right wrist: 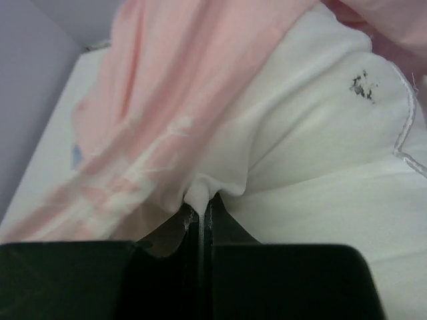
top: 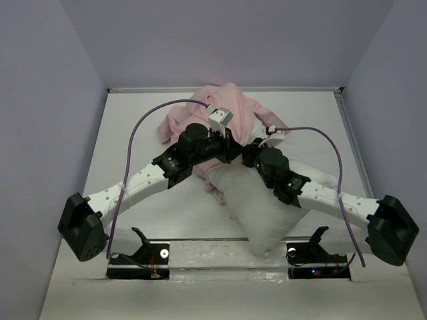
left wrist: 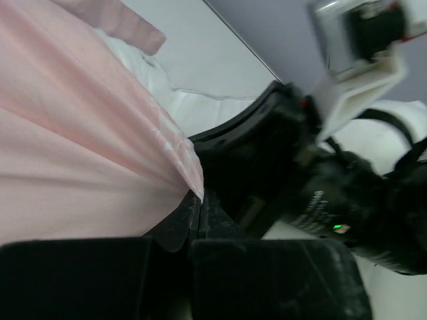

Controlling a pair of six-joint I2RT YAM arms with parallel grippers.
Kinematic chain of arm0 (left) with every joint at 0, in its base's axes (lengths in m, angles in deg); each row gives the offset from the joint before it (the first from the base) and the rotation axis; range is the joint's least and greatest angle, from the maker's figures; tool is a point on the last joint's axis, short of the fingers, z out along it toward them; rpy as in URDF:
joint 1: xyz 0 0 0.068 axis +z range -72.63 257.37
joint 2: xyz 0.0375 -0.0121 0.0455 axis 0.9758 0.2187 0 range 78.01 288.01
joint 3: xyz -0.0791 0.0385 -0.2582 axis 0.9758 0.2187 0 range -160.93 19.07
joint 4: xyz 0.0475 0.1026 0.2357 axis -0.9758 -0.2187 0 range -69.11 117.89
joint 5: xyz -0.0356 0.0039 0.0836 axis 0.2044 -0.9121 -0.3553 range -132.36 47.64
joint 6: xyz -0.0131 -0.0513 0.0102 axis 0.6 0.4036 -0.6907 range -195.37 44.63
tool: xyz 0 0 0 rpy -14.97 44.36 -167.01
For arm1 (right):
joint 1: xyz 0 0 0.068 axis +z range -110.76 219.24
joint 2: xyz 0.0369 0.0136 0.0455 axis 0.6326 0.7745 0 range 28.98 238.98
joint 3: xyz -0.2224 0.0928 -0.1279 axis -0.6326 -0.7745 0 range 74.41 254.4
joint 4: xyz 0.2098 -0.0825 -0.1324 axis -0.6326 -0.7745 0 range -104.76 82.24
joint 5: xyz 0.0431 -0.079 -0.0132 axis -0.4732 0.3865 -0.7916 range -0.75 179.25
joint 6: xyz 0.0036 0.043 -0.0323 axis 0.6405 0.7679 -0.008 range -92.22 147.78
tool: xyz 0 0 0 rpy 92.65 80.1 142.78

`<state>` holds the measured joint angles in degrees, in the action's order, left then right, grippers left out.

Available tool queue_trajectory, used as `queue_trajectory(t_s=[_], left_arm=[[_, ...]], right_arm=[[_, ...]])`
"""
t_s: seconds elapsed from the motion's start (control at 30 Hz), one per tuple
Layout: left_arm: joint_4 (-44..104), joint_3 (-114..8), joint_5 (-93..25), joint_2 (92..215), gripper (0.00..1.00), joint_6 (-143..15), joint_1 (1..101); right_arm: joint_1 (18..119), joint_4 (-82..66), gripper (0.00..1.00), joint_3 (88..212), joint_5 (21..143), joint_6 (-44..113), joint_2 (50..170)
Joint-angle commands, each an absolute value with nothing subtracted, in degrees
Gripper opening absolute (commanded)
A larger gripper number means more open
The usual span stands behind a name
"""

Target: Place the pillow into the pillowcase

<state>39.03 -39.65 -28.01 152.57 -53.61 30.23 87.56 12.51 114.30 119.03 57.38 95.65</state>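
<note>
Left hand [left wrist: 197, 220] pinches the case [left wrist: 80, 133]. Right hand [right wrist: 200, 220] is clamped on pillow [right wrist: 313, 133] fabric at the case's edge.

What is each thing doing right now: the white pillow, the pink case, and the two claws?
Pillow: mostly uncovered, far end under the pink case.
Pillowcase: bunched up, draped over the pillow's far end.
Left claw: shut on the pillowcase.
Right claw: shut, pinching cloth where pink meets white; cannot tell which.
</note>
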Motion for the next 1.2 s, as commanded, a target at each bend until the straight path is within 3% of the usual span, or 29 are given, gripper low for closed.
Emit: queue_trajectory(t_s=[0.0,0.13,0.27,0.37,0.5,0.73,1.03,1.17], left_arm=[[43.89,-44.04,-19.5,152.01,0.0,-50.58,26.39],[41.25,-46.41,-23.46,154.29,0.0,-52.51,27.0],[38.36,-48.43,-31.34,154.84,0.71,-55.58,26.39],[36.33,-44.67,-43.56,148.45,0.86,-57.78,26.13],[32.82,-32.22,-61.74,139.22,0.87,-56.92,25.86],[34.82,-18.48,-69.16,134.78,0.81,-55.94,25.86],[45.72,-20.21,-71.61,144.8,0.71,-62.44,29.02],[47.93,-22.85,-74.35,148.22,0.61,-64.81,29.38]], right_arm=[[87.14,19.05,0.0,115.63,122.3,65.48,100.35],[82.5,14.76,0.0,115.53,120.83,63.64,96.57],[76.17,10.88,0.0,115.8,113.52,60.05,93.85],[72.39,7.72,0.0,116.85,107.73,56.18,92.7],[68.25,1.92,0.0,122.38,99.55,53.62,95.77],[67.54,-0.2,0.0,125.11,93.04,50.98,97.1],[67.54,-3.1,0.0,126.52,89.7,50.01,95.86],[67.54,-5.38,0.0,126.79,89.78,49.22,95.78]])
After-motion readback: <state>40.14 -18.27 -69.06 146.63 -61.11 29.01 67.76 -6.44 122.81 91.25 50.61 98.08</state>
